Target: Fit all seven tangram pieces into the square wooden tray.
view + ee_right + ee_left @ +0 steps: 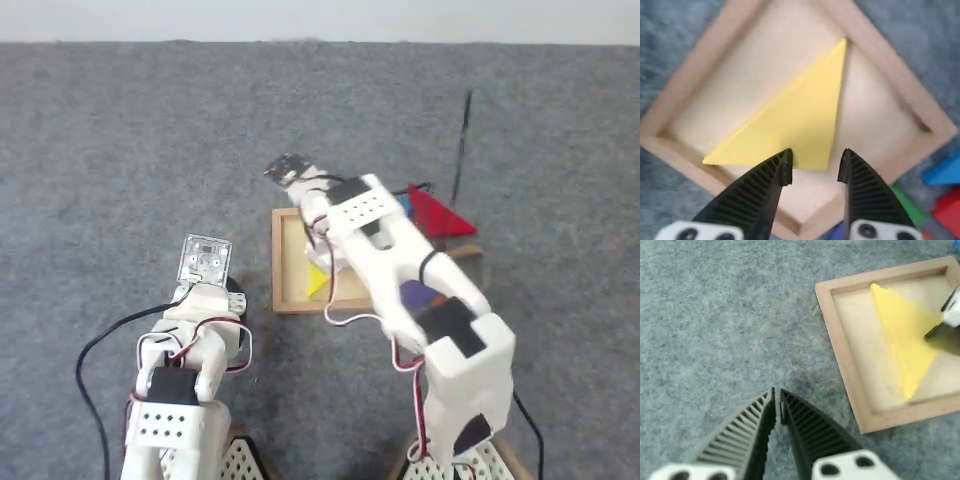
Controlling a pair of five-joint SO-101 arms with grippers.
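Note:
The square wooden tray (276,270) lies on the grey carpet with one yellow triangle (795,125) flat inside it. My right gripper (815,167) hangs open just above the triangle's corner, nothing between its fingers. In the high view the right arm (400,260) reaches over the tray and hides most of it, leaving a bit of the yellow triangle (317,280) showing. My left gripper (776,391) is shut and empty over bare carpet, a short way from the tray's rim (837,335). From the left wrist, the yellow triangle (905,335) lies in the tray.
Loose pieces lie past the tray's right side: a red triangle (437,215), a blue piece (404,205), a purple one (415,293). The right wrist view shows blue (945,170), green (902,200) and red (947,210) pieces outside the rim. A black cable (460,150) runs behind.

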